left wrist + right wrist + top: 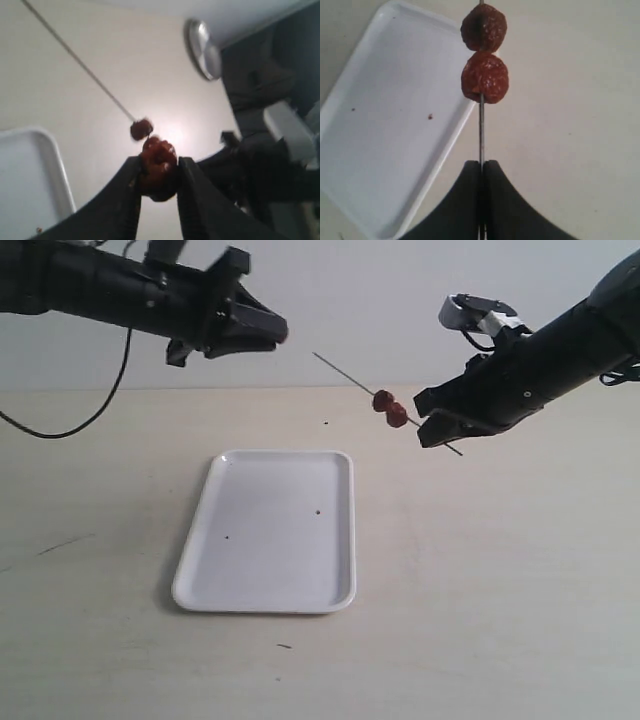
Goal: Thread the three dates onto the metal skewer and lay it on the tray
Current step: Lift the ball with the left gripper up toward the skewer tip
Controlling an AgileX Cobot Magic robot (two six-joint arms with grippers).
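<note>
The right jaws clamp fully closed on the metal skewer (481, 130), two dates (484, 78) threaded on it, above the tabletop (500, 590). The left jaws pinch the third date (157, 172).

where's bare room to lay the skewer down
The flat white rectangular plastic tray is bare rim to rim, bar tiny specks. Crowded in the air near its far right corner: thin grey metal skewer, two reddish-brown dates, right gripper.
</note>
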